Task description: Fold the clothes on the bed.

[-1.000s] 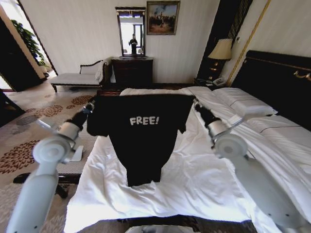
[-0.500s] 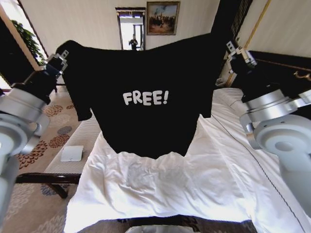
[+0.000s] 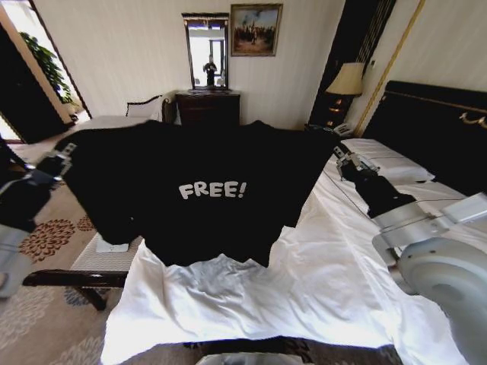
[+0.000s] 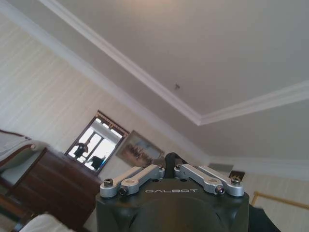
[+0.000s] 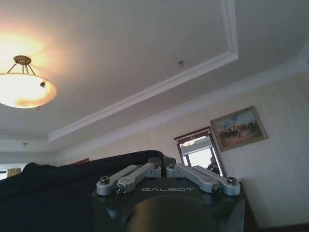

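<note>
While both arms reach forward and outward, the black T-shirt (image 3: 205, 190) with pale "FREE!" lettering hangs stretched between them above the bed (image 3: 304, 289). The left tool (image 3: 67, 150) pinches the shirt's left corner out over the carpet, beyond the bed's side. The right tool (image 3: 342, 157), near the pillows (image 3: 384, 158), appears pressed together on the right corner, though dark cloth blurs the grip. The shirt's lower hem drapes onto the white duvet; open duvet lies nearer the robot.
</note>
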Controlling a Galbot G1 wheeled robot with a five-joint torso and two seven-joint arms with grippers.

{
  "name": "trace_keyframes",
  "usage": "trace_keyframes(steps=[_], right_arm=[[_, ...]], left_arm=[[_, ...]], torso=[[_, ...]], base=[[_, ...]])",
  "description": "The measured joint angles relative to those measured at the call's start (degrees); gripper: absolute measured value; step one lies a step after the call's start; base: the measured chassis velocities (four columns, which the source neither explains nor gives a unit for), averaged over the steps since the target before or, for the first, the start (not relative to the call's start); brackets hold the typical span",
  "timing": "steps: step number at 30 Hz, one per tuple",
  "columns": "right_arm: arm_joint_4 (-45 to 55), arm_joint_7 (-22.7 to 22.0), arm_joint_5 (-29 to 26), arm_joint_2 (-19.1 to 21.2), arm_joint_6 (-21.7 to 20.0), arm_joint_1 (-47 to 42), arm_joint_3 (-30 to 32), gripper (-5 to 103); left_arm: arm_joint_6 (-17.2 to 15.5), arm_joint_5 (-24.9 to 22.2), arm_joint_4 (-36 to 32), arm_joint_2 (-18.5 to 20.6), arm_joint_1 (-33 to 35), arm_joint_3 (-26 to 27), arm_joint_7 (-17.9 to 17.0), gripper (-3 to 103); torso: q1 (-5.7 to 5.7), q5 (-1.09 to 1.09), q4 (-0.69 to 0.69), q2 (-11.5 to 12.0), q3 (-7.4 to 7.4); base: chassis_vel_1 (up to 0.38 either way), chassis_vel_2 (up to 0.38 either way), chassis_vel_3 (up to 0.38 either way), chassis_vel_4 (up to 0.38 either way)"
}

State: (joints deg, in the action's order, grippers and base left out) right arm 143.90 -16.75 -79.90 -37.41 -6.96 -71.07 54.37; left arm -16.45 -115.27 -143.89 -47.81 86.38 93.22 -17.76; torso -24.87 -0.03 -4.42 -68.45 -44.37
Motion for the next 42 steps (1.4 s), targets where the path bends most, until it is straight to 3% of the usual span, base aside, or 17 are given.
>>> trace_keyframes(steps=[5,6,11,12,13,14,15,17,20,21,23,25,29,32,33,39,42], right_arm=[[-0.2,-1.0,-7.6,3.2,-0.6,2.3,6.7,0],[-0.3,-1.5,-11.2,4.5,-1.1,3.5,8.8,0],[-0.5,-3.4,-16.4,5.5,-3.3,4.9,9.4,0],[-0.5,-4.8,-16.8,5.0,-4.5,4.7,7.0,0],[-0.8,-12.8,-16.8,1.2,-12.3,2.4,-4.7,0],[-0.8,-15.2,-16.1,0.0,-14.8,2.7,-10.8,0],[-0.8,-15.2,-16.1,0.0,-14.8,2.7,-10.8,0],[-1.9,-17.6,-11.9,-2.6,-17.0,4.7,-22.9,0],[-10.1,-19.5,-6.3,-6.3,-17.7,8.4,-35.6,0],[-10.1,-19.5,-6.3,-6.3,-17.7,8.4,-35.6,0],[-15.4,-19.3,-3.5,-8.5,-17.7,10.2,-40.6,0],[-20.5,-18.3,-0.4,-10.3,-17.3,11.5,-43.3,0],[-27.1,-17.4,2.6,-11.9,-15.8,12.7,-44.8,0],[-28.6,-15.2,4.1,-12.5,-13.3,12.5,-43.6,0],[-28.6,-15.2,4.1,-12.5,-13.3,12.5,-43.6,0],[-27.8,-4.8,6.1,-11.9,-3.7,14.1,-39.8,0],[-26.6,0.3,4.2,-10.3,0.0,19.2,-37.4,0]], left_arm=[[0.0,-7.6,0.1,3.5,-0.7,5.9,-0.9,2],[0.0,-8.3,0.3,5.3,-1.8,5.7,-1.1,2],[-0.4,-8.2,0.5,7.3,-3.9,1.3,-1.4,2],[-2.2,-6.7,0.5,7.1,-4.4,-3.1,-1.9,2],[-11.9,3.0,0.9,4.2,-3.5,-19.5,-3.8,2],[-14.4,7.3,0.8,3.7,-4.0,-25.9,-4.2,2],[-14.4,7.3,0.8,3.7,-4.0,-25.9,-4.2,2],[-17.8,16.4,2.9,3.1,-6.5,-40.1,-4.4,2],[-19.0,28.2,12.9,0.8,-13.1,-58.0,-4.1,2],[-19.0,28.2,12.9,0.8,-13.1,-58.0,-4.1,2],[-18.9,34.7,20.2,-2.7,-17.9,-66.4,-3.9,2],[-17.9,38.8,26.0,-6.7,-21.9,-71.5,-3.6,2],[-16.3,41.1,31.5,-11.6,-25.5,-74.5,-3.8,2],[-14.8,41.0,32.9,-14.6,-26.6,-73.8,-3.8,2],[-14.8,41.0,32.9,-14.6,-26.6,-73.8,-3.8,2],[-11.2,37.3,29.5,-15.7,-28.4,-69.3,-2.6,2],[-8.6,31.9,27.8,-12.4,-34.7,-66.8,-3.5,2]], torso=[[0.01,0.01,0.01,0.0,0.0],[0.01,-0.02,0.01,0.0,0.0],[0.01,-0.01,0.0,0.0,0.0],[0.01,-0.01,0.0,0.0,0.0],[0.0,0.0,0.0,0.0,-0.02],[0.0,0.0,0.02,0.0,-0.02],[0.0,0.0,0.02,0.0,-0.02],[0.0,0.0,0.01,0.0,-0.01],[0.0,-0.01,0.03,0.0,-0.02],[0.0,-0.01,0.03,0.0,-0.02],[-0.01,-0.02,0.02,0.0,-0.02],[-0.03,-0.02,0.01,0.0,-0.03],[-0.03,0.01,-0.01,0.0,-0.03],[-0.02,0.01,0.0,0.0,-0.02],[-0.02,0.01,0.0,0.0,-0.02],[0.01,0.0,0.02,0.0,-0.01],[0.0,-0.01,0.02,0.0,-0.01]], base=[[0.0,0.0,0.0,0.0],[0.0,0.0,0.0,0.0],[0.0,0.0,0.0,0.0],[0.0,0.0,0.0,0.0],[0.0,0.0,0.0,0.0],[0.0,0.0,0.0,0.0],[0.0,0.0,0.0,0.0],[0.0,0.0,0.0,0.0],[0.0,0.0,0.0,0.0],[0.0,0.0,0.0,0.0],[0.0,0.0,0.0,0.0],[0.0,0.0,0.0,0.0],[0.0,0.0,0.0,0.0],[0.0,0.0,0.0,0.0],[0.0,0.0,0.0,0.0],[0.0,0.0,0.0,0.0],[0.0,0.0,0.0,0.0]])
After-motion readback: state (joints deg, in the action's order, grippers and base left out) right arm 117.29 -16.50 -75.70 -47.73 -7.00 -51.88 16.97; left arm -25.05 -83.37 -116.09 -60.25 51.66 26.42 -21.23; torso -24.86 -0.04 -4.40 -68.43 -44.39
